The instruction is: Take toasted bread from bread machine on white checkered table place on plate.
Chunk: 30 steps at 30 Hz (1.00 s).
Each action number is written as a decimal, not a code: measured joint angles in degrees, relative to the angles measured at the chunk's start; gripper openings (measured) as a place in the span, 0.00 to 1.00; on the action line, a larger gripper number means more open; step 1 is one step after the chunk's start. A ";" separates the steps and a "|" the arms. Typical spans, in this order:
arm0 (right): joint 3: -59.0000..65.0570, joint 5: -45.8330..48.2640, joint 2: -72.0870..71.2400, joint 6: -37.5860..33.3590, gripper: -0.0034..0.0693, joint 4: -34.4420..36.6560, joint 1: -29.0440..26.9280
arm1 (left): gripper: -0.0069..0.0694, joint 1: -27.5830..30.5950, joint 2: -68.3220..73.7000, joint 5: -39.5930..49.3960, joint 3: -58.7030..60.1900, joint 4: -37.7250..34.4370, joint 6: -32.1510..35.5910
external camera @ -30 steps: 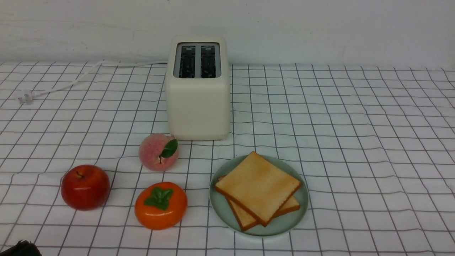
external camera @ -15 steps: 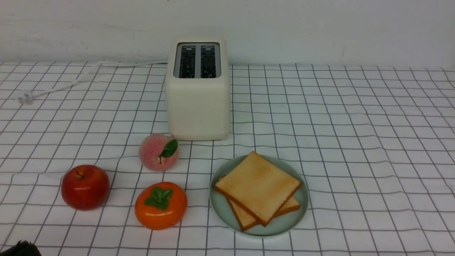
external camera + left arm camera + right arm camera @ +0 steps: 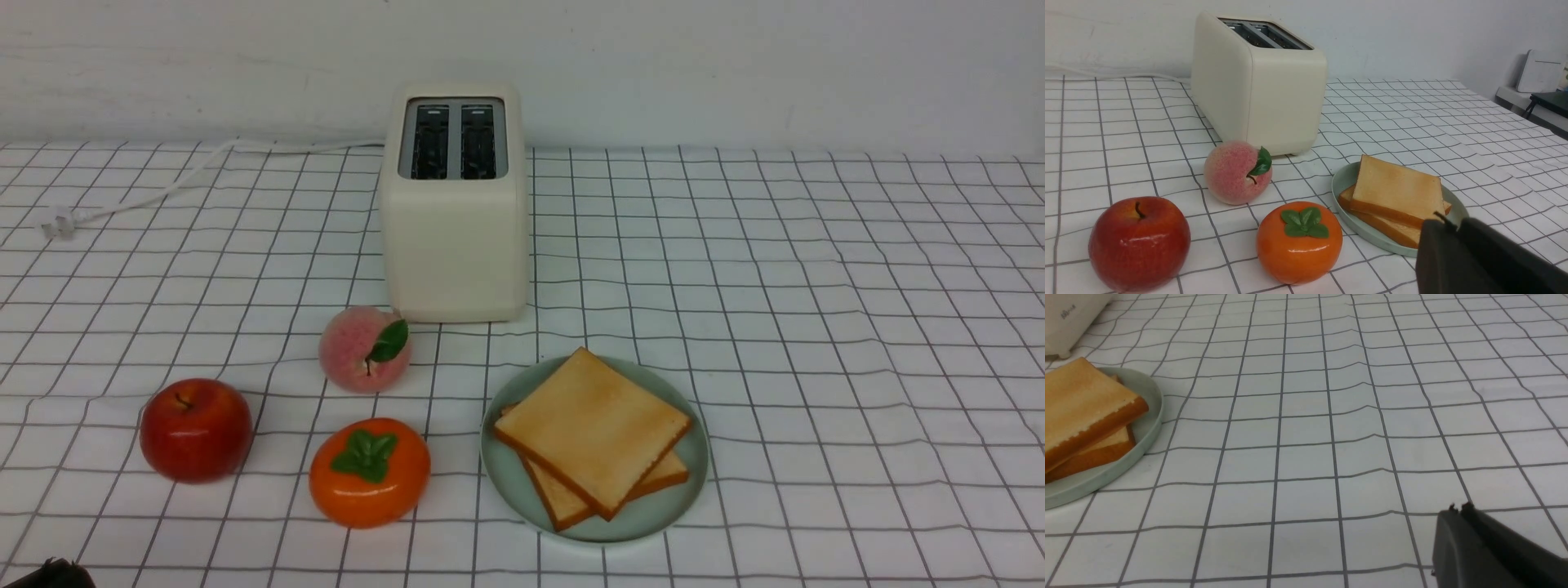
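Right gripper (image 3: 1468,510) is pinched together, and my left (image 3: 1449,222) is nearly shut too. Toast (image 3: 593,433) looks light, stiffish, probably crumbly; I'd grab opposite crusts gently.

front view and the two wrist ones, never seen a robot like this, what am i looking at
It is a robot with two arms, each ending in gripping fingers. The front view comes from a camera between the arms, looking forward. The other two come from cameras on its wrists, which also catch the left fingers and right fingers.

On the checkered table stands a cream toaster. Nearer the robot, a green plate carries two slices of toast, one lying across the other. To the plate's left are a red apple, a peach and an orange persimmon. Neither hand appears to hold anything.
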 joint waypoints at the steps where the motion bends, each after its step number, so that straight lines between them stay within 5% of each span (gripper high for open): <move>1: 0.00 0.00 0.00 0.00 0.02 0.00 0.00 | 0.16 0.00 0.00 0.00 0.00 0.00 0.00; 22: 0.00 0.00 0.00 0.04 0.04 0.00 0.00 | 0.18 0.29 0.00 -0.80 0.72 -0.92 0.05; 30: 0.00 0.00 0.00 0.04 0.04 0.00 0.00 | 0.07 17.26 0.00 -8.74 7.94 -7.10 0.22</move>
